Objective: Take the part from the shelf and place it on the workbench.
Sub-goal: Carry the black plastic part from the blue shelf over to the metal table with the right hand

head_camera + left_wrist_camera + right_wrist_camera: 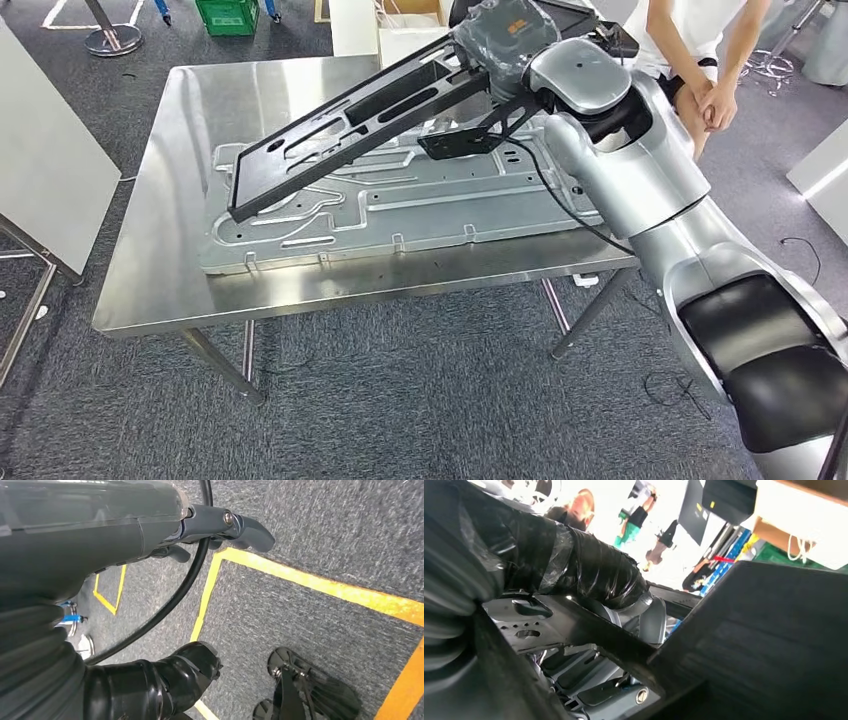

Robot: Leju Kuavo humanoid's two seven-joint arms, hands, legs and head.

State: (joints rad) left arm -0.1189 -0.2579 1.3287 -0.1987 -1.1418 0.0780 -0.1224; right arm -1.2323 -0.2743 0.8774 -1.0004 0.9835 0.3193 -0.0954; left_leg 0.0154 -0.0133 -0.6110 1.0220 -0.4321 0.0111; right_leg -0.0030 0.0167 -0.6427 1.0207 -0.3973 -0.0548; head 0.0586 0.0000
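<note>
A long black flat part (350,130) with cut-out slots slants over the steel workbench (170,250). Its lower left end rests on or hangs just above a silver stamped panel (420,215); its upper right end is raised. My right hand (505,35), under a grey cover, grips that raised end. In the right wrist view the black part (744,645) lies close against my right hand (589,572), whose taped thumb wraps over its edge. My left hand (210,527) hangs over grey carpet with its fingers apart and nothing in them.
A person (700,60) sits just beyond the workbench's far right corner, hands clasped. A white board (40,160) leans at the left. A cardboard box (405,25) stands behind the bench. Yellow floor tape (320,585) runs below the left hand.
</note>
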